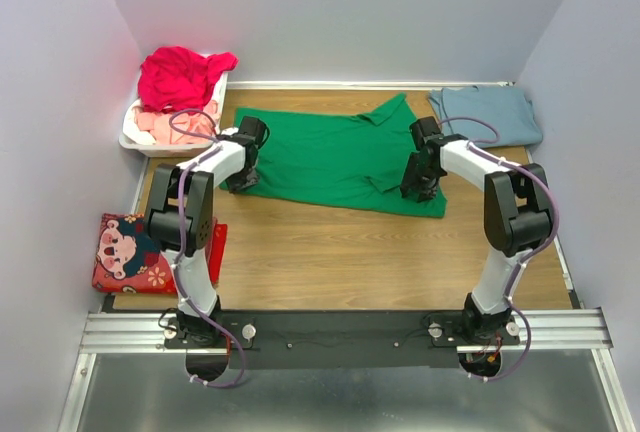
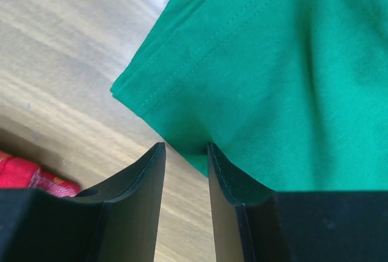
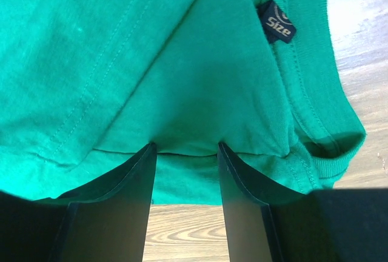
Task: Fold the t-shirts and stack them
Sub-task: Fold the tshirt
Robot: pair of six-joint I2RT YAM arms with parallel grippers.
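Green t-shirt (image 1: 340,157) spread flat mid-bench (image 1: 340,262). Left fingers (image 2: 136,195) part open over its hem corner at left edge. Right fingers (image 3: 121,201) part open on bunched fabric beside collar, near size label (image 3: 279,22). Blue-grey t-shirt (image 1: 487,115) folded at far right corner. Magenta-red t-shirt (image 1: 180,77) heaped over pale pink t-shirt (image 1: 165,124) in basket (image 1: 135,142), far left.

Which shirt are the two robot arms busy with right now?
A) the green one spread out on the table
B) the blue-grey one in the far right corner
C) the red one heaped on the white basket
A: the left gripper and the right gripper both sit at the near edge of the green t-shirt, with green cloth between their fingers.
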